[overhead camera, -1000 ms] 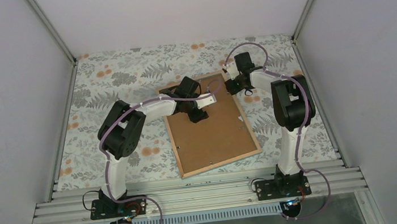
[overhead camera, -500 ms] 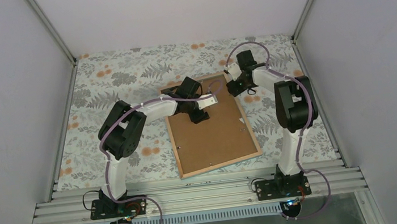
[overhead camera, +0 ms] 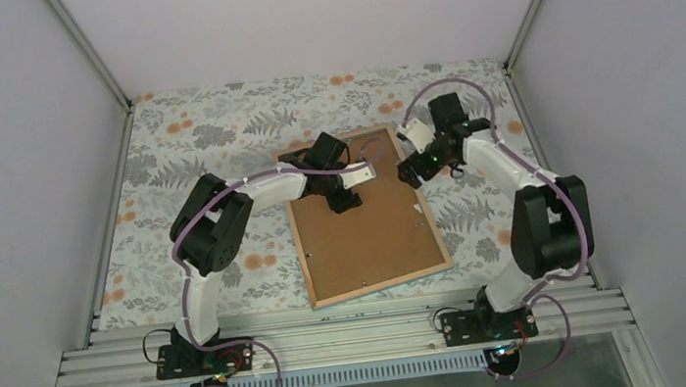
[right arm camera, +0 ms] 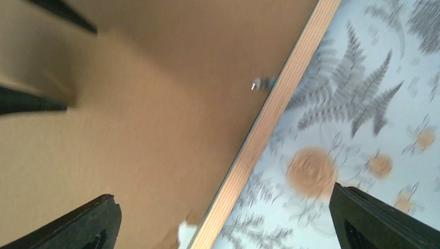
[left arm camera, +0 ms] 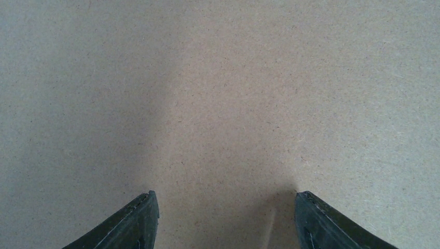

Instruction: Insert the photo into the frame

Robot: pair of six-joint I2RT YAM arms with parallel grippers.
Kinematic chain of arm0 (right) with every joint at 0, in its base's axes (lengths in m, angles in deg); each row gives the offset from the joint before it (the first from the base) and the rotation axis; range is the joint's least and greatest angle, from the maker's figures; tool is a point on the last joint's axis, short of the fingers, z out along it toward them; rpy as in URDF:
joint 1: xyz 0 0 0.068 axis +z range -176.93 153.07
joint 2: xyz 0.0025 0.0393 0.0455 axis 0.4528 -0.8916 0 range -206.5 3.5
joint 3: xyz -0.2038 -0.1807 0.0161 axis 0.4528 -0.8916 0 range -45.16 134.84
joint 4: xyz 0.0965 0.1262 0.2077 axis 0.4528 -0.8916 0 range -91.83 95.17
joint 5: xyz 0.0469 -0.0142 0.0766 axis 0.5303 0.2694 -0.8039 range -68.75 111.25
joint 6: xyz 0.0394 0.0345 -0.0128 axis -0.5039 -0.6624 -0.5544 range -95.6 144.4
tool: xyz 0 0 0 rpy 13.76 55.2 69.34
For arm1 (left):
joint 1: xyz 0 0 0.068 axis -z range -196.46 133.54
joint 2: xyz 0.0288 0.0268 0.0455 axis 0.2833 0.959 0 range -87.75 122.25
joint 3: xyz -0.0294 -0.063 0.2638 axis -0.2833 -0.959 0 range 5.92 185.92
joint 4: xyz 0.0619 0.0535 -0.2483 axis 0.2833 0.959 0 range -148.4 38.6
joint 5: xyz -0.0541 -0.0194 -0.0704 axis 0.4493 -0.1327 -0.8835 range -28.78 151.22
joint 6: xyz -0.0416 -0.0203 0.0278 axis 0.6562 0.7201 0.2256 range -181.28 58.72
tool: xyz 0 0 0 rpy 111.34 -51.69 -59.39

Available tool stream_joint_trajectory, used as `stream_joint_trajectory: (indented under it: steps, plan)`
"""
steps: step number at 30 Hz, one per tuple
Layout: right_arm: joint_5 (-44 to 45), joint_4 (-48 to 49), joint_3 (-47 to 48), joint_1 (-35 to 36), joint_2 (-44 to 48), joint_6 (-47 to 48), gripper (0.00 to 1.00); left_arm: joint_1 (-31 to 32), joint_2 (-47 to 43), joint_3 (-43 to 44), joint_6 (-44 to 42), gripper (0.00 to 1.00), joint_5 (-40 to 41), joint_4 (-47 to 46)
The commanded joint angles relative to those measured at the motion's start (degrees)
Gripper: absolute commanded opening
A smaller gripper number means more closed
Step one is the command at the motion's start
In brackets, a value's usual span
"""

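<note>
The frame (overhead camera: 385,282) lies face down on the table, its pale wood back rim showing. The plain brown backing board (overhead camera: 365,240) fills it. The photo is out of view. My left gripper (overhead camera: 345,200) is open over the board's far part; in the left wrist view (left arm camera: 224,196) the board (left arm camera: 218,93) fills the picture, close under the fingertips. My right gripper (overhead camera: 410,172) is open above the frame's right rim (right arm camera: 270,114); its jaws (right arm camera: 223,194) straddle that rim, with board (right arm camera: 155,104) on one side and tablecloth on the other.
The flowered tablecloth (overhead camera: 203,132) covers the table. A small metal tab (right arm camera: 262,83) sits at the rim's inner edge, and a white scrap (right arm camera: 184,231) shows beside the rim. My left fingers (right arm camera: 31,101) appear at the right wrist view's upper left. White walls stand around.
My right arm's elbow has swung out to the right, and its gripper has moved from the frame's far right corner nearer along the right rim. The left arm and frame have not moved.
</note>
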Motion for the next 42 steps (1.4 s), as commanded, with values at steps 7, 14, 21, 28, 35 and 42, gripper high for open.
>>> stream_joint_trajectory:
  steps: [7, 14, 21, 28, 35, 42]
  plan:
    - [3.8, -2.8, -11.7, -0.9, 6.9, -2.1, 1.00, -0.1, 2.3, 0.6, 0.1, 0.66, 0.5, 1.7]
    - [6.7, 1.6, -16.1, 0.1, 5.8, -2.8, 0.99, -0.1, 2.1, 0.3, 0.0, 0.66, 0.6, 1.6]
    - [7.9, 4.0, -17.7, 1.2, 3.6, -3.3, 0.97, -0.1, 2.5, 0.5, 0.2, 0.66, 0.5, 1.7]
    - [8.7, 3.1, -19.1, 2.4, 3.3, -1.3, 0.96, -0.1, 2.3, -0.1, 0.0, 0.66, 0.7, 1.3]
    - [12.3, 1.5, -23.0, 2.0, 5.5, 2.9, 0.95, -0.1, 2.2, 0.0, 0.1, 0.66, 0.8, 1.3]
    - [15.8, 0.7, -23.1, 0.8, 7.8, 4.3, 0.79, -0.2, 2.1, -0.2, 0.0, 0.66, 1.0, 1.2]
